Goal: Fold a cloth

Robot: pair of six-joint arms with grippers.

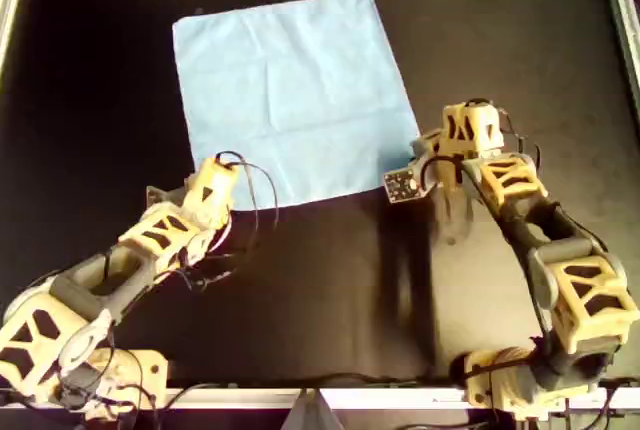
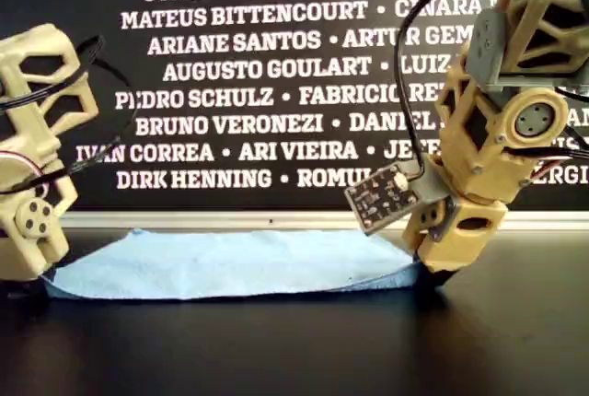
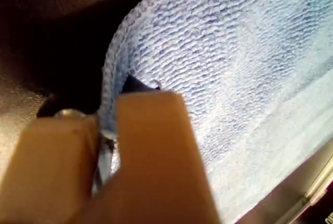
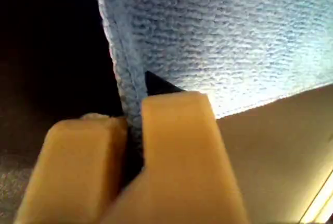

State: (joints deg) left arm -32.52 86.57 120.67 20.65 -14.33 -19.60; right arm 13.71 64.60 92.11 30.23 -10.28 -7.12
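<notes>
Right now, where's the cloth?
The cloth lies flat at the overhead view's upper centre, its near corners pinched by the left gripper and right gripper.

- My two arms are built from pale tan, printed-looking shells with triangular and slotted cut-outs, joined by dark grey blocks at the joints.
- My left gripper (image 3: 106,146) has two thick, flat-sided tan fingers (image 3: 156,151) with squared tips (a small metal screw head shows beside one).
- My right gripper (image 4: 134,146) has the same blocky tan fingers (image 4: 182,151).
- Thin black cables (image 1: 255,200) loop loosely off my left arm's wrist.
- A small dark circuit board (image 2: 382,195), dotted with tiny parts, is bolted beside my right wrist.
- A grey round disc with small screws (image 2: 534,121) caps one joint.
</notes>
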